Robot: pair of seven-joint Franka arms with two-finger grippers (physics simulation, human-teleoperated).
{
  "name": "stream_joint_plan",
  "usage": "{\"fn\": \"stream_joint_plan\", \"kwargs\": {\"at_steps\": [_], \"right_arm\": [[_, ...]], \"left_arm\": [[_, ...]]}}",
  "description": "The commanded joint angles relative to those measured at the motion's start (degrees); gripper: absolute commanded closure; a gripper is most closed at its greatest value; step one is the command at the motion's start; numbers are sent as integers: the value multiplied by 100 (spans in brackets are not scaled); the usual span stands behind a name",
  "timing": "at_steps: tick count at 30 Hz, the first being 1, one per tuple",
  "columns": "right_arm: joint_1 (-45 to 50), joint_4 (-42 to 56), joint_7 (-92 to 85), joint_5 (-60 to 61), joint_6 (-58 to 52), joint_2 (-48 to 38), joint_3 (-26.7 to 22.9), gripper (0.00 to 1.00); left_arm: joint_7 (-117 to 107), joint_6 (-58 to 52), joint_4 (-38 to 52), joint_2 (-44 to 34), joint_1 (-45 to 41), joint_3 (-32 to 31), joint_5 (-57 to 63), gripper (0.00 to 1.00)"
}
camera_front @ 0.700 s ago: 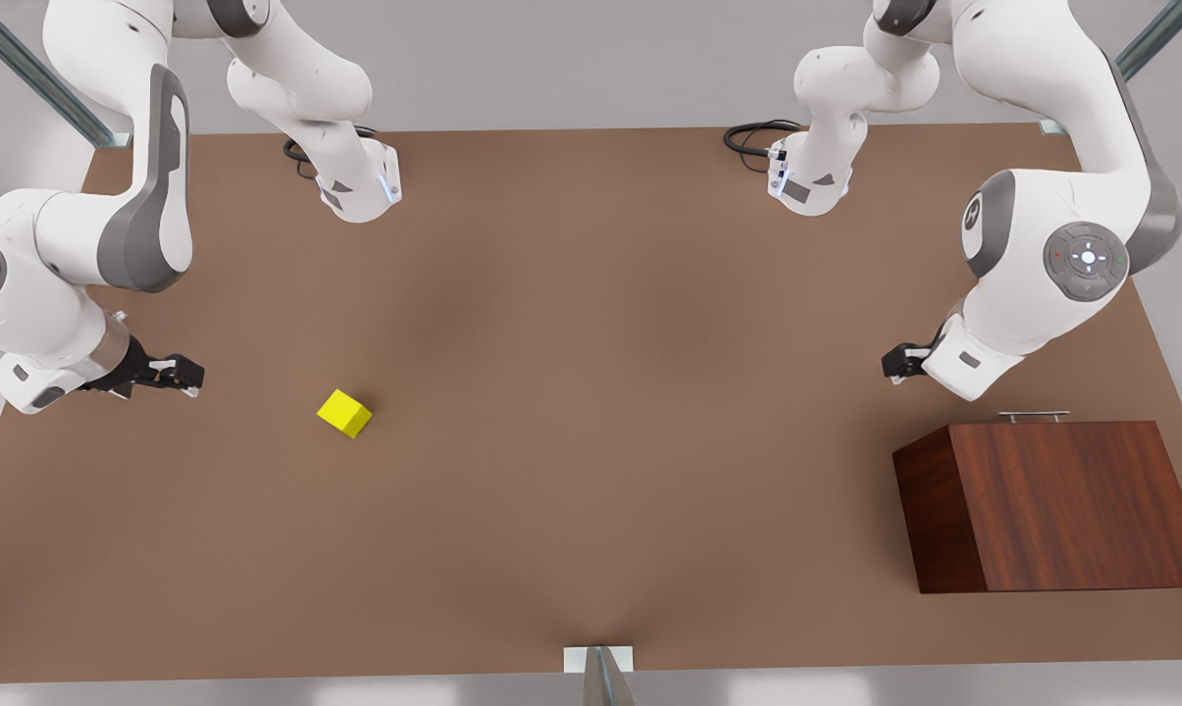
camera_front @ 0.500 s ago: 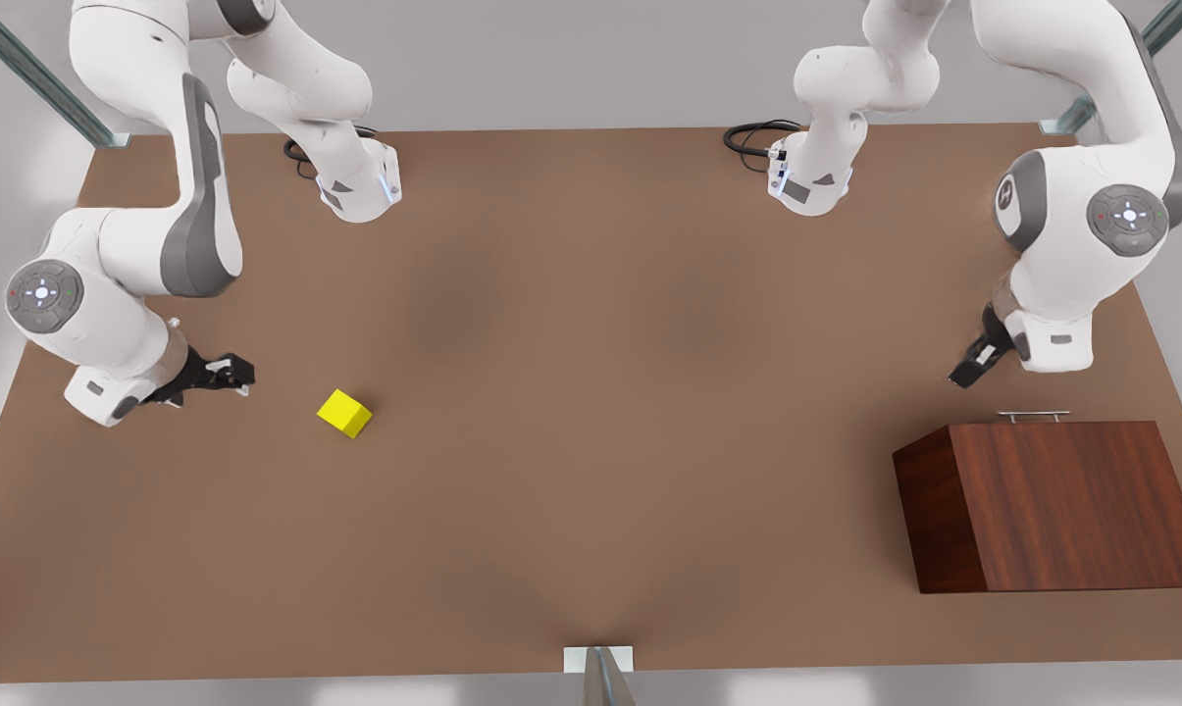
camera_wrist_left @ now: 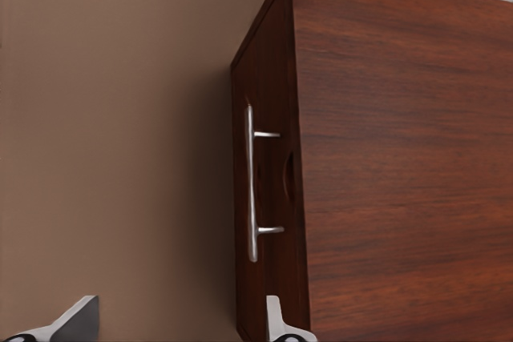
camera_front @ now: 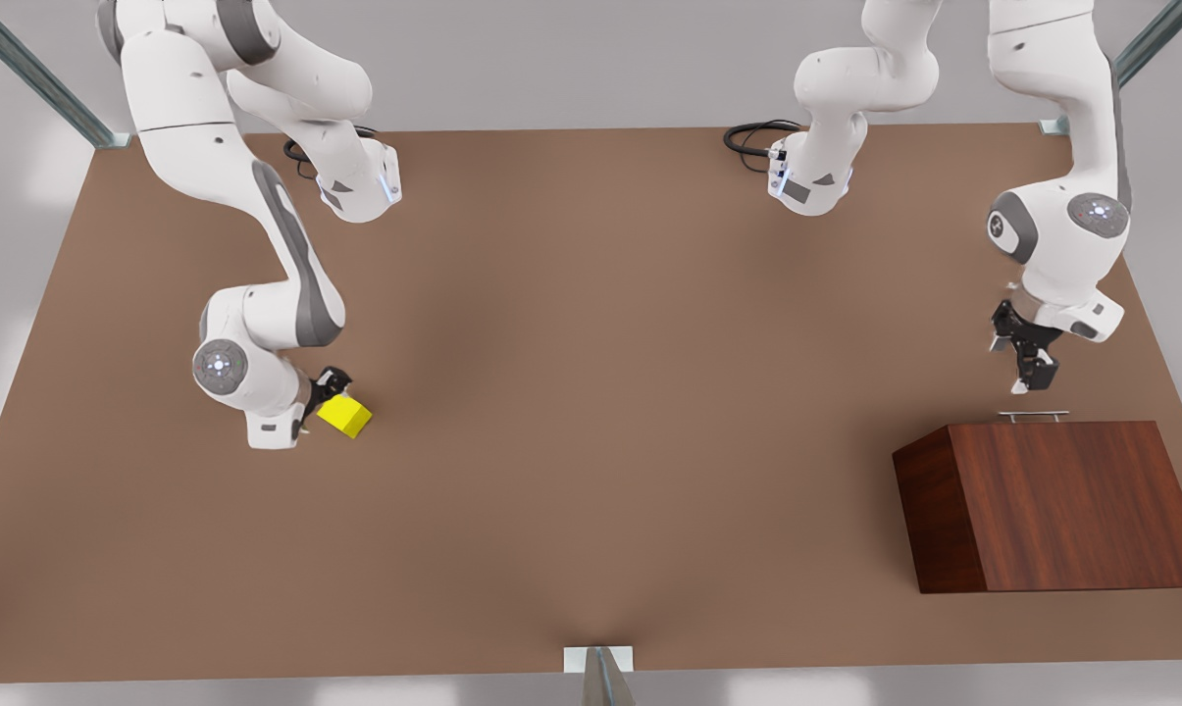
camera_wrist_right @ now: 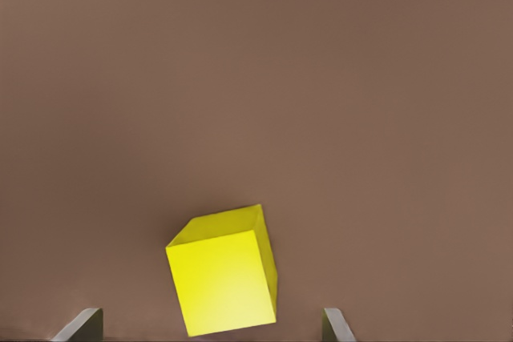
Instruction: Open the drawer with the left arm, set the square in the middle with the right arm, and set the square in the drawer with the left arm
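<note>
Left gripper (camera_front: 1024, 368): on the front view's right, above the tabletop just behind the cabinet (camera_front: 1052, 505); since the two earlier frames it has swung in from further toward the table's middle and turned to point down at the handle (camera_front: 1034, 416). Fingers spread; in the left wrist view two pale fingertips (camera_wrist_left: 76, 322) stand wide apart, one over bare table, the other close against the cabinet's front face. No contact with the handle yet

Drawer (camera_wrist_left: 268, 190): shut, front flush with the cabinet; silver bar handle untouched

Right gripper (camera_front: 331, 387): on the front view's left; it has travelled across from the table's left edge and now sits right at the square (camera_front: 345, 415). Fingers released; the right wrist view shows the two tips (camera_wrist_right: 80, 326) set wide, the square lying between and ahead of them, not gripped

Square: resting on the tabletop (camera_front: 591, 392), left-of-centre in the front view, in the same spot as in the earlier frames, well apart from the cabinet

Reading: both arms have closed on their targets at once. Judged stage: approach finished, grasps pending. Left needs to drop its fingers around the bar before pulling; right needs to lower and close on the square before carrying it to the middle
</note>
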Motion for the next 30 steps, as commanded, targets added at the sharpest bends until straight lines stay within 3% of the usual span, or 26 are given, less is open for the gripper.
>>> {"fn": "stream_joint_plan", "kwargs": {"at_steps": [1,12,30], "right_arm": [[2,0,-76,-1,21,21,0,0],[-77,-457,-1438,-1,891,452,-53,0],[-165,-897,-1640,-1,1726,751,-71,0]], "left_arm": [[0,68,0,62,-88,-3,4,0],[491,1166,61,915,395,-12,39,0],[1001,1386,360,1284,650,-12,75,0]]}}
